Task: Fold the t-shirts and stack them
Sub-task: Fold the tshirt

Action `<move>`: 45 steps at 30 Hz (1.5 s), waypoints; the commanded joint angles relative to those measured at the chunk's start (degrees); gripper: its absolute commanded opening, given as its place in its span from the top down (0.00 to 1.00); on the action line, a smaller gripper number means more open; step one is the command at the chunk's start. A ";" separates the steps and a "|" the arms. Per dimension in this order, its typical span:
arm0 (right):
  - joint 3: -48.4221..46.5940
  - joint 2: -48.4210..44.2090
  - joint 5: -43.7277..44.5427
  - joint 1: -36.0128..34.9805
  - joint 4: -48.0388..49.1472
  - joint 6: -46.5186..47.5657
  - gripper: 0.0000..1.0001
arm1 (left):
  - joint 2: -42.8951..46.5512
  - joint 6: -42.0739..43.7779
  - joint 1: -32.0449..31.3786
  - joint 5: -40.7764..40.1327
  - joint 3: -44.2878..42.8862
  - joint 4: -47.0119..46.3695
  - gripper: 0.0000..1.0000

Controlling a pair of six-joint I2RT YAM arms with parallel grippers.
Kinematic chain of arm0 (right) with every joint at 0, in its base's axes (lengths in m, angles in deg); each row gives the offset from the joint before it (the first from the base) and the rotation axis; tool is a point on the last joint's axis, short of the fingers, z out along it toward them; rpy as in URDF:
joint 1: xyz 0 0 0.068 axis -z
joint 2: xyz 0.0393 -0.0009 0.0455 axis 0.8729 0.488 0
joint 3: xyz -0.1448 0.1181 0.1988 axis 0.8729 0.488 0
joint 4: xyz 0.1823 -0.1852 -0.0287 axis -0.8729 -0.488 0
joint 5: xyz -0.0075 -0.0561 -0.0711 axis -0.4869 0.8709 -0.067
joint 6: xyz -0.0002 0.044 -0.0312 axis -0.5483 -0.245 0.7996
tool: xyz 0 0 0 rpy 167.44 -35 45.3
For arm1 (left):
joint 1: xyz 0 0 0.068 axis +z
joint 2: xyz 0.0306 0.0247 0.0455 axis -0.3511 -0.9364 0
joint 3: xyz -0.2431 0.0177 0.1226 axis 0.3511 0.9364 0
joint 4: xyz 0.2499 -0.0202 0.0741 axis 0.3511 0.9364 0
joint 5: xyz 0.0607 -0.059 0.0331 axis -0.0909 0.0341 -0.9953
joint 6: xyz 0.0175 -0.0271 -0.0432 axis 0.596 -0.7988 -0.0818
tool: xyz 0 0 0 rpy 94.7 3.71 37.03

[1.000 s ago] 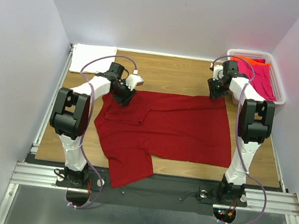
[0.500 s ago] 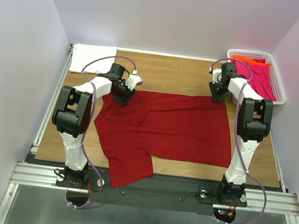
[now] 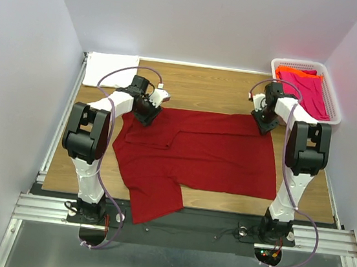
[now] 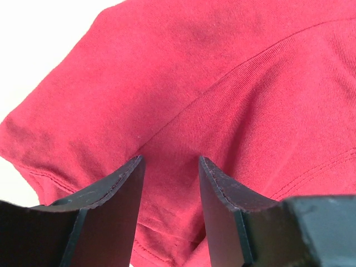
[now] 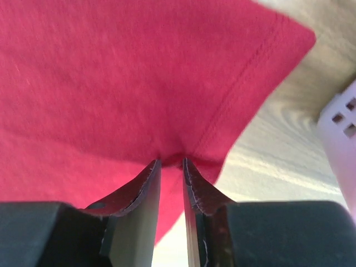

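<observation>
Pinching the far corners of the dark red t-shirt [image 3: 195,155]

Nearest us the dark red t-shirt lies spread on the table [image 3: 203,88], one sleeve hanging over the near edge. The left gripper [image 4: 169,167] stands parted over the cloth at the far left shoulder, nothing pinched yet; the right gripper [image 5: 169,164] is nearly clenched, a fold of the far right corner hem between its fingers. We judge both should bite one layer at matching depth before lifting. Farther off, the white basket [image 3: 334,113] holds pink and orange shirts [image 3: 308,87]; a folded white shirt [image 3: 111,70] lies far left.

Matt knitted cloth dark red t-shirt [image 3: 202,153] on grained wood table [image 3: 203,88].
</observation>
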 commanded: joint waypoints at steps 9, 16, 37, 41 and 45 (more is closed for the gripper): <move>-10.40 -3.38 -14.72 1.10 -3.53 -4.48 0.64 | 7.37 -5.78 5.93 6.77 -2.94 0.93 0.45; -12.69 3.04 -16.06 1.10 3.15 -10.12 0.65 | 0.36 -10.88 7.69 5.02 -8.92 -1.70 0.45; -18.56 16.75 -11.49 0.14 9.39 -12.84 0.65 | -19.06 -7.83 14.02 -5.62 -25.07 5.04 0.60; -27.08 22.63 -11.05 -0.13 9.39 -14.77 0.65 | -23.90 -6.85 14.02 -4.92 -35.08 6.99 0.60; -33.51 26.51 -10.70 -0.39 9.30 -16.44 0.65 | -27.61 -6.85 13.93 -3.43 -42.93 9.80 0.60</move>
